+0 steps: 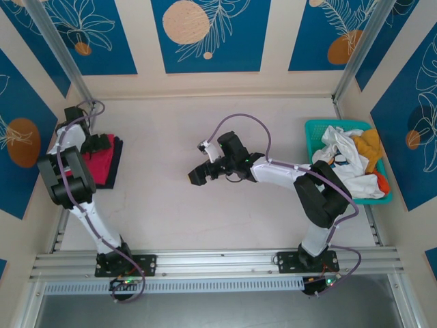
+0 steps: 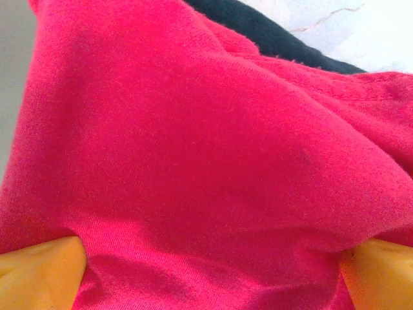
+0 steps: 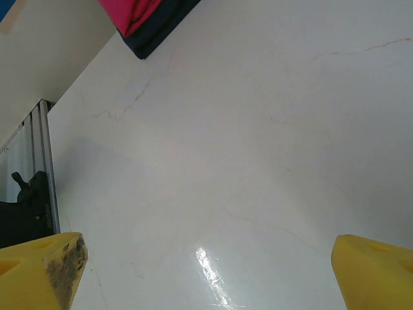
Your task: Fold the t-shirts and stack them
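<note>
Table: its middle and near strip are lying bare, giving open passage between the arms. Left edge: a pink t-shirt is sitting on a navy t-shirt, with the wide-spread left gripper pressing on top. Right far corner: a teal basket is overflowing with a white t-shirt and an orange t-shirt. The right gripper, jaws apart, is reaching across mid-table.
</note>
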### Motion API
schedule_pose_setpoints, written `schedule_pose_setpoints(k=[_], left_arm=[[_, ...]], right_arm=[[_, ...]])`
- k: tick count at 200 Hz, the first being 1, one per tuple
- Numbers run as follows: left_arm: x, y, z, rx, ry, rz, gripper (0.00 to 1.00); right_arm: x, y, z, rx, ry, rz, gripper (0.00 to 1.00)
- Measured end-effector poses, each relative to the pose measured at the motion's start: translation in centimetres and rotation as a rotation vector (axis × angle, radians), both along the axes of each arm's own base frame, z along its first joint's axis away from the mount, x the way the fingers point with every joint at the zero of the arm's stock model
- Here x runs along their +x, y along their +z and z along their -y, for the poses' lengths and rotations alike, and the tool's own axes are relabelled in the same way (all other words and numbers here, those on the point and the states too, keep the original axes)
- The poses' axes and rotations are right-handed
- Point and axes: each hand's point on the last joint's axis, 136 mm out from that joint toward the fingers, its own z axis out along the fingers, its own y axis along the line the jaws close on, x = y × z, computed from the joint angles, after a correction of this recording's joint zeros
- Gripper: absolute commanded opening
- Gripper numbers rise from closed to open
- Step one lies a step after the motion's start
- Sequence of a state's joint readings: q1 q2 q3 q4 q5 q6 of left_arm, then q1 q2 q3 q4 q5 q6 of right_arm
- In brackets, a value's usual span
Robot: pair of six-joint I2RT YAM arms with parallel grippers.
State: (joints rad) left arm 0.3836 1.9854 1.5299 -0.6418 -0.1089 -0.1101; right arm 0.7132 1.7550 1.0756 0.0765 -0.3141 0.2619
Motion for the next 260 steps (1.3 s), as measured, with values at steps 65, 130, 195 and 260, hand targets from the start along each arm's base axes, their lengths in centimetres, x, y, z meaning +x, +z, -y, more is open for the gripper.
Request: schedule_pose_setpoints(k=[65,130,195,260], left_arm=[[0.3,-1.1,-0.1,-0.131,0.072,0.076,1.00],[0.3,1.0,0.5,-0.173,0.094,0.178,1.00],[-1.4,13.3,5.2,-0.044,-0.008,0.571,1.00],[-8.4,5.4,17.6,-0.073,-0.358,0.646,1.00]], right_arm=[[-0.1,-0.1,0.0,-0.003,0.000,-0.003,0.97],[0.0,0.2,0.5,-0.024,-0.021,0.002,0.98],[1.7,4.1,6.0,-0.033,-0.210,0.158,0.98],[4.8,4.8,19.8,-0.107,-0.590,0.324,0.98]])
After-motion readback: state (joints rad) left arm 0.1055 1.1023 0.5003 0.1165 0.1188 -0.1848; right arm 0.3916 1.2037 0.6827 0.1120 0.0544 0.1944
